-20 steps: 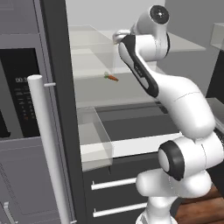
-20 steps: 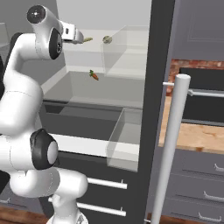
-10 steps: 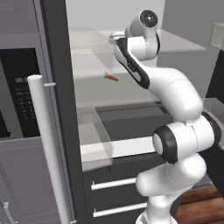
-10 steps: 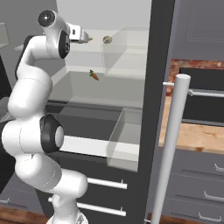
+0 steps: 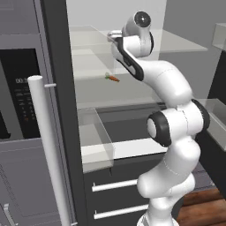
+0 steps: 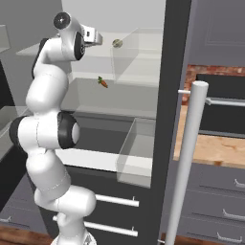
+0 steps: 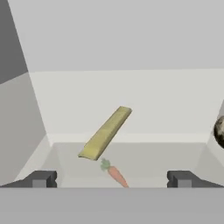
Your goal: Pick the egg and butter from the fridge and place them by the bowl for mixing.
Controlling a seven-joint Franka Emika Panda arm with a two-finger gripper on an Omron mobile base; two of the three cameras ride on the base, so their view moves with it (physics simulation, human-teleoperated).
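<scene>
Pale-yellow butter stick [image 7: 105,133] lies on a clear glass fridge shelf [image 7: 131,105], ahead of the wide-open, empty pincer [image 7: 110,179]; small orange carrot [image 7: 114,173] below.

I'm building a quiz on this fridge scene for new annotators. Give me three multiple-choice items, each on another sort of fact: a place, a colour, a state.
1. Where does the butter lie in the hand view?
A. ahead of the gripper, on a glass shelf above the carrot
B. in the drawer
C. on the counter

2. What colour is the carrot?
A. green
B. orange
C. white

3. How does the gripper stand?
A. shut on the egg
B. shut on nothing
C. open, holding nothing

Answers: 1 A, it lies ahead between the fingertips; 2 B, orange with a small green top; 3 C, the fingertips stand wide apart, and the egg lies free.
</scene>
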